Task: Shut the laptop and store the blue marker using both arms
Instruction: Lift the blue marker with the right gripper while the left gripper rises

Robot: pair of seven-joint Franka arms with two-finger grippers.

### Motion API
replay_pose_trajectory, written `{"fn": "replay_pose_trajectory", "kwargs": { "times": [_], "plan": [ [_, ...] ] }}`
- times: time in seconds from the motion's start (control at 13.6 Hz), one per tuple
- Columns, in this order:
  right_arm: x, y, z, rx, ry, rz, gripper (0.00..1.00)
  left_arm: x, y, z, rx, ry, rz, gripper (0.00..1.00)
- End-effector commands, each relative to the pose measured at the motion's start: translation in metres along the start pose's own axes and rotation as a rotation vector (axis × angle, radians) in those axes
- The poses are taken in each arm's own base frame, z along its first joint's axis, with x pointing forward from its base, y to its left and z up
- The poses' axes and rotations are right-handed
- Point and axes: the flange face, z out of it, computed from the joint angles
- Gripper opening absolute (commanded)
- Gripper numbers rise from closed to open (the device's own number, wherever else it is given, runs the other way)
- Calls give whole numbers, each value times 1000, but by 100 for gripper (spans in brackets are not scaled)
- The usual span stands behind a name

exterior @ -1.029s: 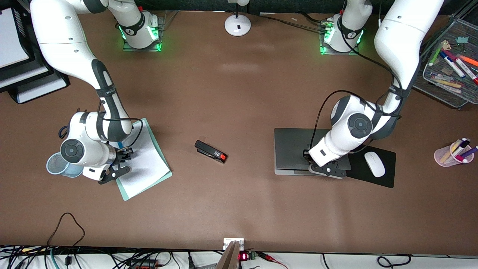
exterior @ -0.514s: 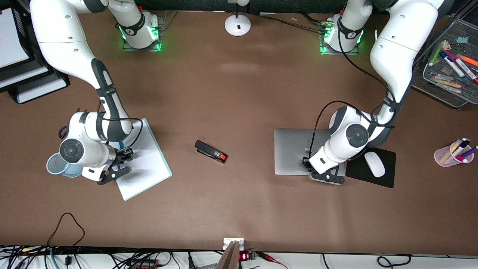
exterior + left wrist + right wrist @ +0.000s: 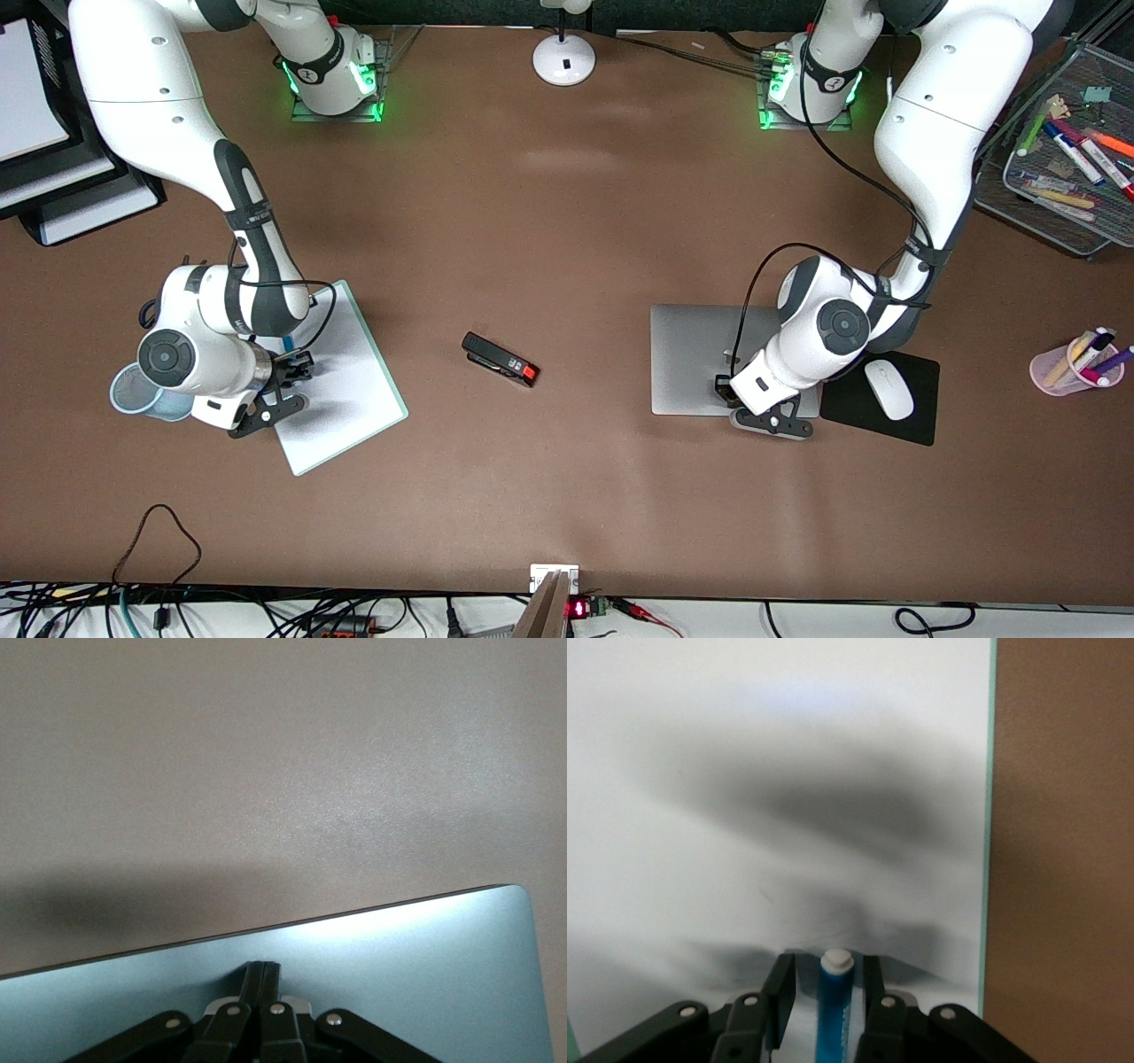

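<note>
The silver-grey laptop (image 3: 691, 354) lies closed and flat toward the left arm's end of the table. My left gripper (image 3: 730, 386) is shut, its tips resting on the lid (image 3: 425, 957) close to the edge nearer the front camera; in the left wrist view the gripper (image 3: 264, 967) shows both fingers pressed together. The blue marker (image 3: 831, 1019), with a whitish end, lies on a white pad (image 3: 345, 390) toward the right arm's end. My right gripper (image 3: 824, 970) is open and low over the pad, one finger on each side of the marker, with gaps. In the front view this gripper (image 3: 288, 354) covers most of the marker.
A black stapler (image 3: 500, 359) lies mid-table. A blue mesh cup (image 3: 133, 394) stands beside the right hand. A black mouse pad (image 3: 921, 416) with a white mouse (image 3: 889, 390) adjoins the laptop. A pink pen cup (image 3: 1076, 363), a wire tray (image 3: 1063, 151) and a lamp base (image 3: 563, 58) stand nearby.
The laptop lid went from slightly raised to fully shut and flat. My left gripper came down with it toward the front edge. The right arm has barely moved.
</note>
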Motion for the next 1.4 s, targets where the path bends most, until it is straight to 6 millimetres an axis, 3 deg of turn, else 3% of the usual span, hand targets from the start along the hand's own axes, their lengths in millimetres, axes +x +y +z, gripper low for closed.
{"fn": "replay_pose_trajectory", "kwargs": {
  "times": [0.0,0.15,0.37,0.81,0.96,1.03,1.18,1.25,1.32],
  "plan": [
    [-3,1,0,18,-2,3,35,8,-4,-2,17,14,21,0],
    [-4,0,3,20,-8,1,31,19,-10,-25,32,8,10,0],
    [-5,0,4,21,-10,3,27,31,-3,-79,70,-79,14,0],
    [-6,9,-1,18,2,15,8,17,10,-195,152,-174,25,2],
    [0,9,-18,7,32,16,3,7,14,-224,164,-210,46,5],
    [3,11,-38,-3,61,12,3,3,12,-240,169,-222,70,21],
    [2,11,-79,-21,117,7,2,-3,11,-263,176,-230,119,83],
    [1,10,-104,-32,145,-23,2,-4,13,-272,179,-219,122,100],
    [-2,10,-123,-42,165,-68,2,-5,15,-283,183,-204,125,100]
  ]
}}
